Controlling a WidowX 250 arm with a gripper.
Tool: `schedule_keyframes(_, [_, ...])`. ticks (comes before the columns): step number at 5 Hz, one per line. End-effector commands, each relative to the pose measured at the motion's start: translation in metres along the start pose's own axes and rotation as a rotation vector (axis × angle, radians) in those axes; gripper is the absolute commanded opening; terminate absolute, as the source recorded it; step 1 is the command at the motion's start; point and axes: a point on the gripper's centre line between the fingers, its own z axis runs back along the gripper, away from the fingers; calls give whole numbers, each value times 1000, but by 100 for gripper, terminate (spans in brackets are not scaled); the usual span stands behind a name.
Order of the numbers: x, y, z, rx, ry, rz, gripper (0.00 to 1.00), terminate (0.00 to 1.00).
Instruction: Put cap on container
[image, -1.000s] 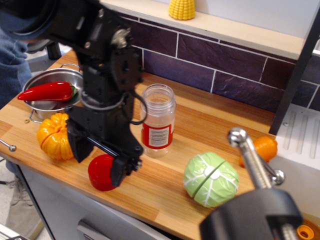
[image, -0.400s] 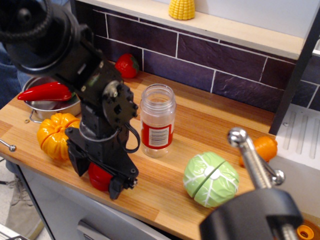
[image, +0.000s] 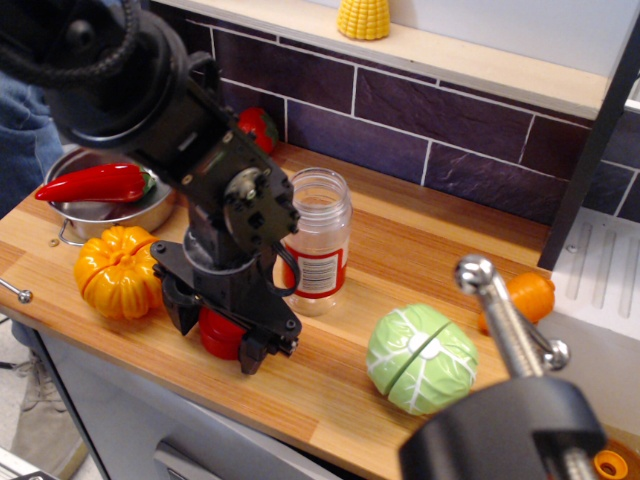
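The cap (image: 219, 330) is a short red round lid low over the wooden counter near its front edge. My black gripper (image: 221, 342) reaches down over it, one finger on each side, and is shut on it. The container (image: 316, 240), a clear jar with a red and white barcode label, stands upright with its mouth open just right of and behind the gripper. The arm's wrist overlaps the jar's left edge in this view.
A steel pot (image: 75, 215) with a red chili pepper (image: 95, 183) sits at the left, an orange pumpkin toy (image: 115, 272) in front of it. A green cabbage toy (image: 421, 358) lies right of the jar. A red tomato toy (image: 262, 127) is by the tiled wall. A metal fixture (image: 505, 325) blocks the lower right.
The gripper came down around the cap and closed on it. Gripper and cap have since shifted right, toward the jar.
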Motion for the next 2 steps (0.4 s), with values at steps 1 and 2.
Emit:
schedule_keyframes(1, [14, 7, 79, -110, 98, 20, 0, 0])
schedule_keyframes(2, [40, -2, 114, -123, 116, 95, 0, 0])
